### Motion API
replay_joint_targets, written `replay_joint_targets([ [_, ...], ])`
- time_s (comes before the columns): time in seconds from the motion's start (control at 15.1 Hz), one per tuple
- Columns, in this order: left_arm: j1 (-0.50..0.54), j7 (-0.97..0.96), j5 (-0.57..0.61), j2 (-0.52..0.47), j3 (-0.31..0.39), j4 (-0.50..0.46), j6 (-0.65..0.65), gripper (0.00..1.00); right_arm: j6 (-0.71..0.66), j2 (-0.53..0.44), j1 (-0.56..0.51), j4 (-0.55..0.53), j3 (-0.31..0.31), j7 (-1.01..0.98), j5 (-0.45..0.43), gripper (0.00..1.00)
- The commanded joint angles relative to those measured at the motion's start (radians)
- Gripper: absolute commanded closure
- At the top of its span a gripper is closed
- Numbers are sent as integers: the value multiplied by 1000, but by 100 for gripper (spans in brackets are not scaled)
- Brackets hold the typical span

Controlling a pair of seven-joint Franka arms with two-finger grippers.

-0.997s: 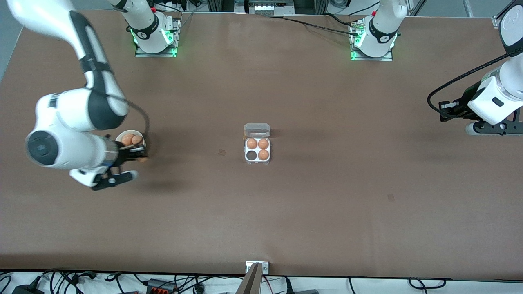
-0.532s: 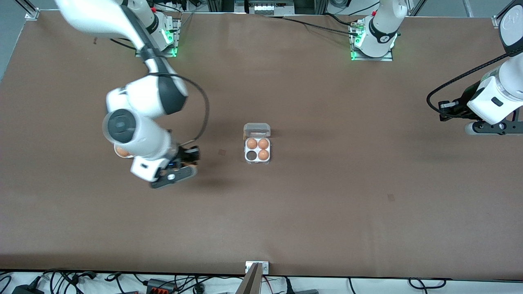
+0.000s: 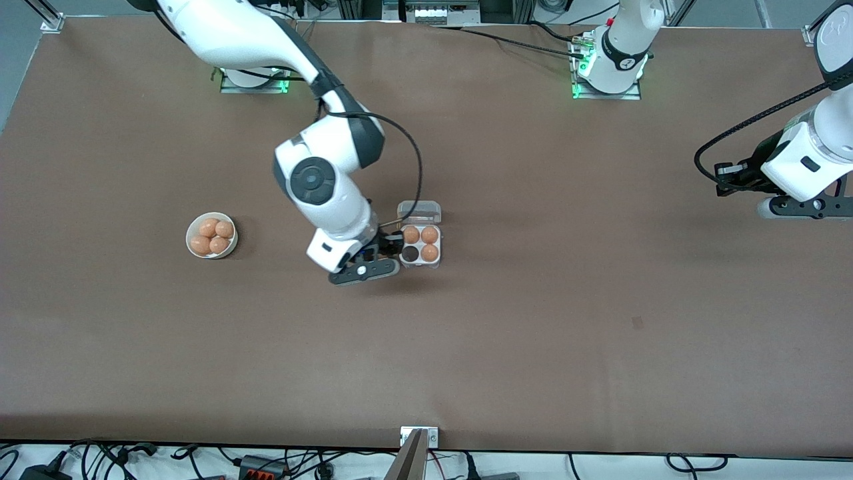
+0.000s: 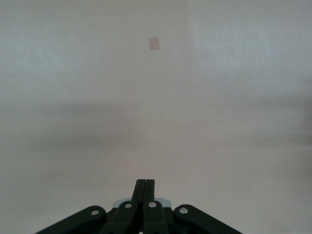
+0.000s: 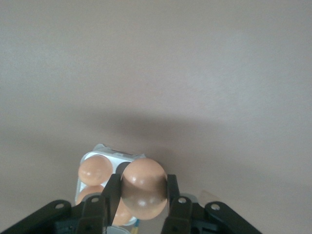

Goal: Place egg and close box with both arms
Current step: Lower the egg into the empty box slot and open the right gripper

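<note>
Robotics laboratory. Evidence: two white arms bolted on green-lit base plates (image 3: pixel 606 90) at twelve o'clock, a broad brown-covered table (image 3: pixel 533 347), aluminium framing along its top edge, loose cables and power adapters (image 3: pixel 256 465) at six o'clock.

Light-brown egg (image 5: pixel 144 187) held above open box (image 3: pixel 420 240) holding three eggs.

We note a brown counter (image 3: pixel 533 347) carrying 2 items directly. The box (image 3: pixel 421 243) sits near its middle, lid open, 3 eggs in its cells. A white bowl (image 3: pixel 212 235) holding 4 eggs rests toward the right arm's end.
</note>
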Motion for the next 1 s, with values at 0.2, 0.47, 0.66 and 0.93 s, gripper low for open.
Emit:
replay_joint_targets([
  [0.2,-9,24,-14,68,-3,109,-117,100,111,76,47,27,-8,72,-2,100],
  [0.47,-15,23,-16,83,-3,124,-129,100,134,103,60,27,-8,71,-6,100],
  [0.66,-31,23,-14,85,-3,124,-137,100,134,116,74,25,-10,71,-9,100],
  [0.93,-38,26,-14,85,-3,124,-139,100,131,120,79,18,-13,69,-42,100],
])
